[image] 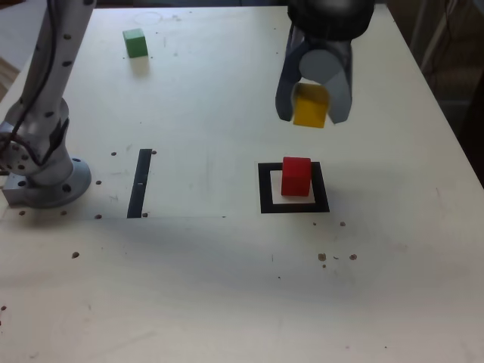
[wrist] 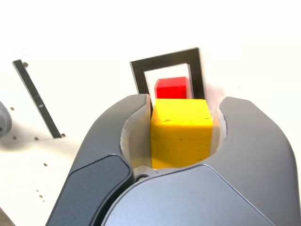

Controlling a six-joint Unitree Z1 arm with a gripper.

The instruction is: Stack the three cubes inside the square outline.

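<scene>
Red cube (image: 296, 177) sits inside the square outline (image: 268, 207), leaving pale space; smooth yellow cube (image: 311, 105), slightly tilted, is clamped in the gripper (image: 312, 110)!

no readable text, labels, numbers or signs

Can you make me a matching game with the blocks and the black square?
Things:
1. small green cube
2. small yellow cube
3. small red cube
4. thick black square outline

Places:
A. between the grey fingers
B. around the block that sits on the white table below the held one
C. inside the outline
D. far back, on the exterior view's left

Pairs: 1-D, 2-A, 3-C, 4-B
</scene>
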